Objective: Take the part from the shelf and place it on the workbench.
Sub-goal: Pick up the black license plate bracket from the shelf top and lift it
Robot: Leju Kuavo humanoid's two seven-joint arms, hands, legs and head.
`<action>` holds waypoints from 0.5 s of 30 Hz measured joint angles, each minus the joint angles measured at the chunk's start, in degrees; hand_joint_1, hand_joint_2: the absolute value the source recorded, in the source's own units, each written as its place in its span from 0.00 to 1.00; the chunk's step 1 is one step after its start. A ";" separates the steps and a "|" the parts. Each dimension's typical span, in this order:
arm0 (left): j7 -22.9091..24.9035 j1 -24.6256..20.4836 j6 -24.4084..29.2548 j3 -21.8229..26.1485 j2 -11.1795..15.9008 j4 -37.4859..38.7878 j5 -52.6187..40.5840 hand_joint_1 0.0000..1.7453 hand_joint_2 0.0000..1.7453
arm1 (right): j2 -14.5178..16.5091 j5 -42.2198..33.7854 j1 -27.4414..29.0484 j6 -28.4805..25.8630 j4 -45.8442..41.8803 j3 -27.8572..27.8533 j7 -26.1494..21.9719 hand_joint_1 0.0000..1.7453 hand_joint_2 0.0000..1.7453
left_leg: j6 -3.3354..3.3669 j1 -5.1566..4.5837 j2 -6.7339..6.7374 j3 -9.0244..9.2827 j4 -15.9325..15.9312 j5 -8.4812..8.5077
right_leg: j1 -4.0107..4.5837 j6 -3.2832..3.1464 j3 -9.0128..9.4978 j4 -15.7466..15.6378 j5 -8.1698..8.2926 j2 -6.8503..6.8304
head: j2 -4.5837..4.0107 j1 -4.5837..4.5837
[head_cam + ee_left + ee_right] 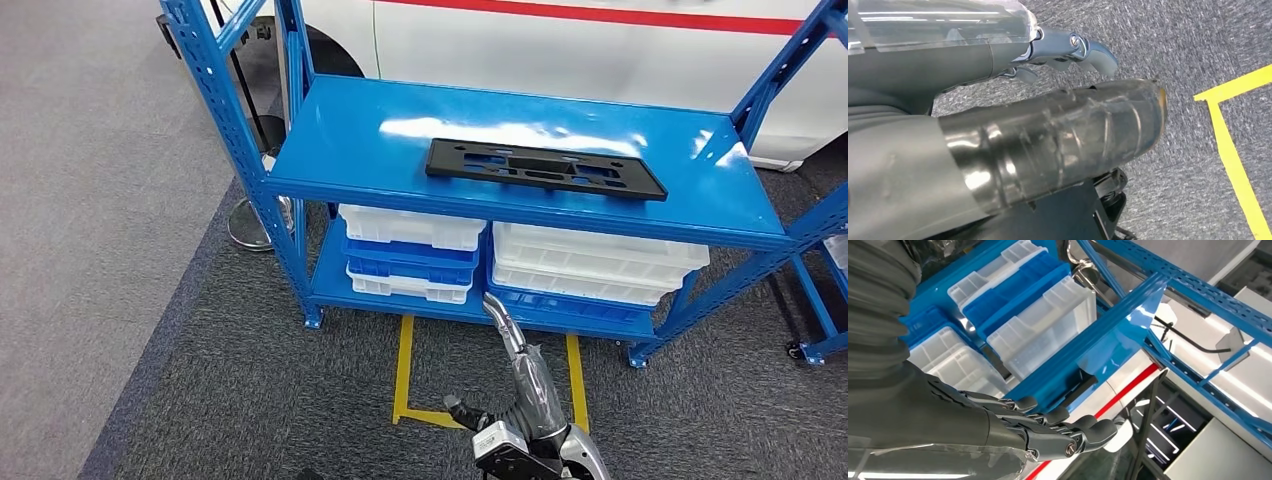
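Note:
The part (545, 168) is a flat black plate with cut-outs, lying on the top board of the blue shelf (340, 140), right of its middle. My right hand (522, 378) is raised in front of the shelf's lower level, well below the part and apart from it. In the right wrist view its fingers (1058, 427) stretch out straight with nothing in them, pointing at the shelf's front edge. My left hand (1048, 135) hangs over the carpet, its taped thumb and fingers (1078, 49) apart and holding nothing.
White and blue bins (415, 250) are stacked on the shelf's lower board (330, 285), more of them on the right (590, 262). Yellow tape (404, 365) marks the grey carpet before the shelf. A white vehicle (600, 45) stands behind it. Another blue frame (825, 300) stands at the right.

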 joint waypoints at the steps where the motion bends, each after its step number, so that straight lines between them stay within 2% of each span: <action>1: 0.01 0.04 -0.01 0.00 0.00 0.00 0.01 0.00 0.00 | 0.00 -0.02 0.25 0.00 0.01 -0.09 -0.02 0.00 1.00 | 0.15 -0.15 0.03 -0.05 0.01 0.00 | 0.08 -0.01 -1.75 3.69 -1.46 0.00 | 0.00 -0.01; 2: 0.02 0.09 -0.01 0.00 0.00 0.00 0.01 0.00 0.00 | 0.00 -0.08 0.55 -0.02 0.01 -0.18 -0.05 0.00 1.00 | 0.21 -0.33 0.03 -0.06 0.01 -0.01 | 0.14 -0.08 -2.82 5.88 -1.89 0.00 | 0.00 -0.01; 3: 0.02 0.12 -0.02 0.00 0.00 0.00 0.02 0.00 0.00 | 0.01 -0.13 0.83 -0.05 0.01 -0.29 -0.11 0.00 1.00 | 0.25 -0.50 -0.01 -0.03 0.02 -0.02 | 0.22 -0.25 -2.95 6.11 -1.24 0.00 | 0.00 -0.01; 4: 0.03 0.13 -0.03 0.00 0.00 0.00 0.03 0.00 0.00 | 0.02 -0.22 1.05 -0.10 0.01 -0.45 -0.22 0.00 1.00 | 0.28 -0.66 -0.06 0.06 0.02 -0.05 | 0.34 -0.58 -1.90 3.92 0.46 0.01 | 0.00 -0.01; 5: 0.03 0.13 -0.04 -0.01 -0.01 0.00 0.04 0.00 0.00 | 0.05 -0.30 1.19 -0.17 -0.01 -0.67 -0.34 0.00 1.00 | 0.30 -0.80 -0.10 0.18 0.02 -0.09 | 0.55 -1.07 -0.04 0.11 2.61 0.01 | 0.00 -0.01; 7: 0.04 0.11 -0.08 -0.02 -0.06 0.00 0.05 0.00 0.00 | 0.13 -0.40 1.36 -0.34 -0.13 -1.07 -0.57 0.00 1.00 | 0.16 -1.10 -0.12 0.24 0.10 -0.21 | 1.10 -2.10 3.38 -6.98 5.25 -0.01 | 0.00 -0.02; 8: 0.04 0.12 -0.11 -0.02 -0.08 0.00 0.05 0.00 0.00 | 0.17 -0.43 1.49 -0.45 -0.23 -1.23 -0.64 0.00 1.00 | -0.01 -1.15 -0.10 0.17 0.14 -0.24 | 1.35 -2.39 4.13 -8.76 5.57 0.00 | 0.00 -0.03; 11: 0.04 0.14 -0.37 -0.02 -0.05 0.01 0.08 0.00 0.00 | 0.35 -0.57 2.19 -0.71 -0.59 -1.66 -0.78 0.00 1.00 | -0.78 -1.08 -0.05 0.06 0.22 -0.35 | 1.36 -2.64 4.38 -9.84 5.66 -0.03 | 0.00 -0.03; 13: 0.01 0.14 -0.45 -0.02 -0.03 0.04 0.17 0.00 0.00 | 0.61 -0.77 2.58 -0.80 -0.89 -2.08 -0.95 0.00 1.00 | -1.42 -1.03 -0.01 -0.88 2.65 -2.16 | 0.90 -3.07 4.82 -10.51 6.00 -0.17 | 0.00 -0.15; 15: 0.01 0.19 -0.29 -0.02 -0.01 0.07 0.38 0.00 0.00 | 0.92 -0.97 2.94 -0.81 -1.08 -2.49 -1.15 0.00 1.00 | -2.03 -0.76 0.03 -3.69 8.91 -5.63 | 0.72 -3.40 5.02 -10.76 6.13 -0.32 | 0.00 -0.28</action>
